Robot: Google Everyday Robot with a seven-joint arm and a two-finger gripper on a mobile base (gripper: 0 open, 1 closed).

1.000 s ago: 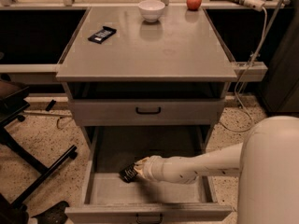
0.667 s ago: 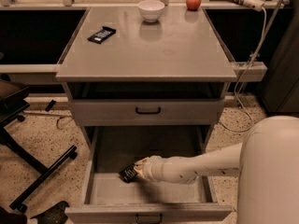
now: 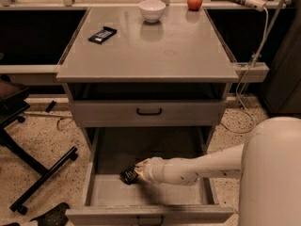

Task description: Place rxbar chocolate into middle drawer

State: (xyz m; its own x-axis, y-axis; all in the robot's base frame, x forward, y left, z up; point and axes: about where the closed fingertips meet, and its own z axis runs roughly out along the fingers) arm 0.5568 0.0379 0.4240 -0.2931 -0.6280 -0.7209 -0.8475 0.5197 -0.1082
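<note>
Open wide grey metal middle drawer (image 3: 113,197): the pincer (image 3: 137,172) reaches inside, with the dark-wrapped flat rxbar chocolate (image 3: 128,175) at its tip, left of centre. Its grip cannot be told. Risk: a clinging wrapper drags the bar out on withdrawal.

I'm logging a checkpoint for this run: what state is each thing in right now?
middle drawer: pulled open.
upper drawer: closed.
rxbar chocolate: inside the middle drawer, at the gripper's tip.
gripper: reached into the middle drawer, left of centre, against the rxbar chocolate.
bowl: upright on the cabinet top.
apple: upright at the back of the cabinet top.
labelled dark bar: lying flat on the cabinet top, left side.
</note>
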